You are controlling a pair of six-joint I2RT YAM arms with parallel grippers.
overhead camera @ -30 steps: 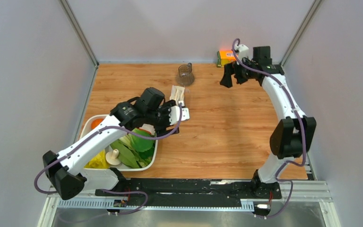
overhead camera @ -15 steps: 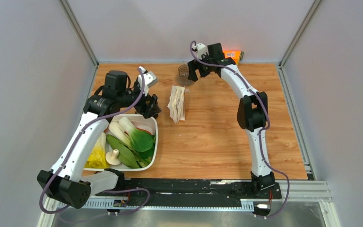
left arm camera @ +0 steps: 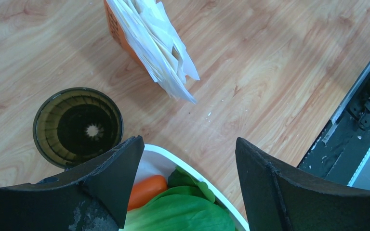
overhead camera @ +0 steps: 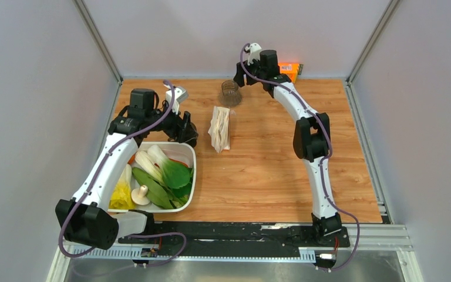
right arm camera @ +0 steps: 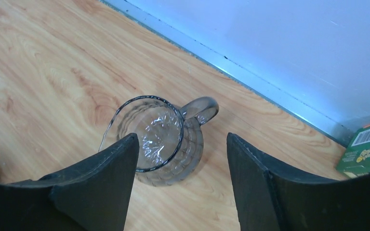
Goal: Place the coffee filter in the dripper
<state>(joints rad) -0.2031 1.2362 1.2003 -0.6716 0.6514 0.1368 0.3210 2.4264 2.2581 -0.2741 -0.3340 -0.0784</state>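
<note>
**A:** How far along was the job?

**B:** Barely begun, by my reading. The dripper stood empty in the table's left half, just beside the far rim of the tray. The overhead view hid it under the left arm.

**A:** And the filter?

**B:** No single filter showed anywhere. Only the packet lay near the table's middle, close to the dripper but not touching it.

**A:** What about the tools?

**B:** The left tool hung over the tray's far rim, jaws wide, nothing between them. The right tool hovered above the jug by the far edge, jaws apart and gripping nothing.

**A:** So what was left?

**B:** All of it, I'd say. One filter had to come out of the packet and be seated in the dripper.
</note>
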